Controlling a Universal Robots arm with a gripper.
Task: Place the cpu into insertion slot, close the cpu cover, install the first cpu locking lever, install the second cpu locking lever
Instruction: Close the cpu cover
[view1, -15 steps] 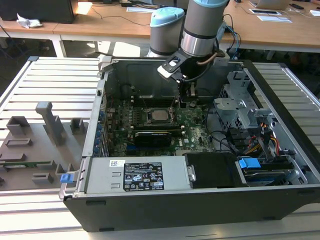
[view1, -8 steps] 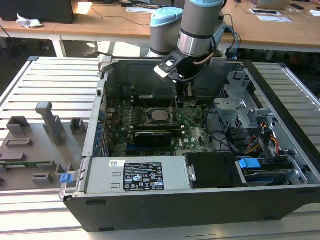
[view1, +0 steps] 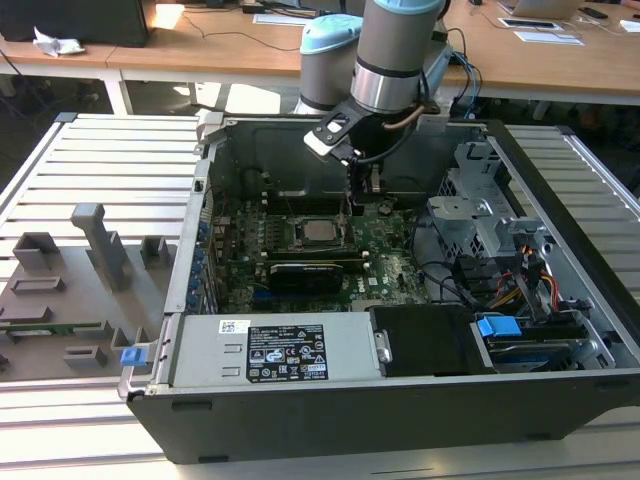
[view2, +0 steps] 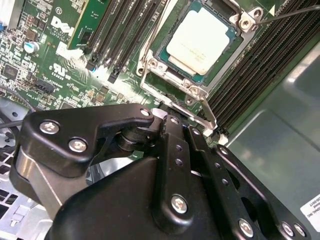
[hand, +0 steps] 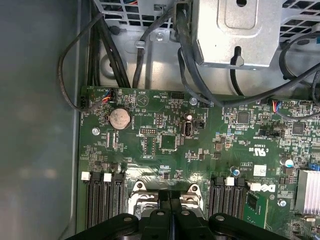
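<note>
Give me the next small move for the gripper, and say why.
Probably move the gripper, shut, against the raised cpu cover beside its tip and push it over and down onto the cpu. The cpu already lies seated, with the cpu cover still open, and in the second wrist view that cover stands right next to the gripper.

Exterior view high, angled down into computer case (view1: 400, 420), both wrist views close above the shared motherboard (view2: 50, 70) (hand: 165, 125)

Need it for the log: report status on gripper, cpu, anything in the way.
Gripper low over motherboard, close by cpu. Chip seated, cpu cover still raised. Raised cover stands between.
</note>
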